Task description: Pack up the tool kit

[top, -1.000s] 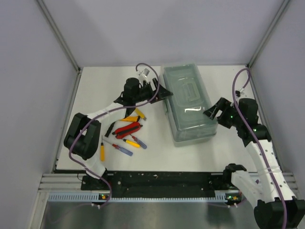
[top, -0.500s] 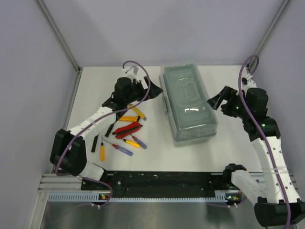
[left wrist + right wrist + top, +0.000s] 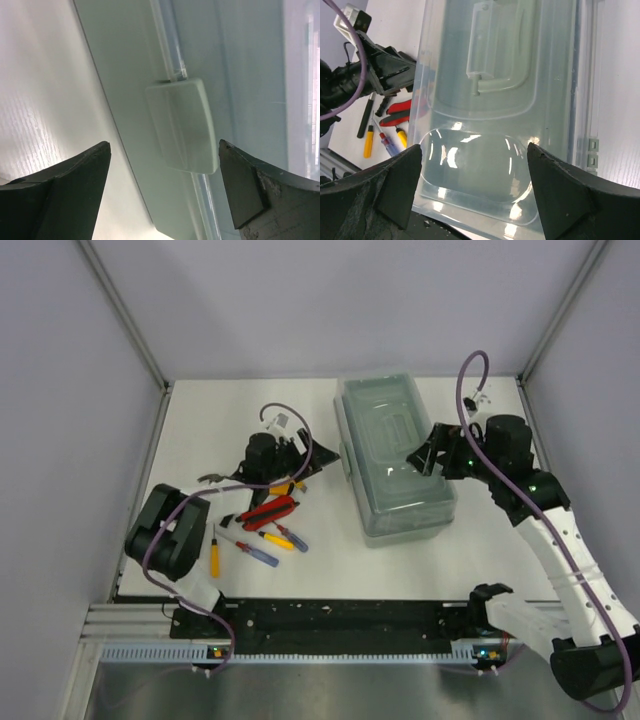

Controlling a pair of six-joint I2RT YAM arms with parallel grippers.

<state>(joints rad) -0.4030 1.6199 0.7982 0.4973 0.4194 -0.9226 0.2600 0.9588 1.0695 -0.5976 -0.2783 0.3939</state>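
Toolbox [image 3: 385,430] beside left claw [image 3: 328,460], beneath right claw [image 3: 422,450]

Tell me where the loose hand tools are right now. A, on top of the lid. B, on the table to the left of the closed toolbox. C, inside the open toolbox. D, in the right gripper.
B: the red-handled pliers and the screwdrivers lie on the table left of the toolbox, whose lid is shut.
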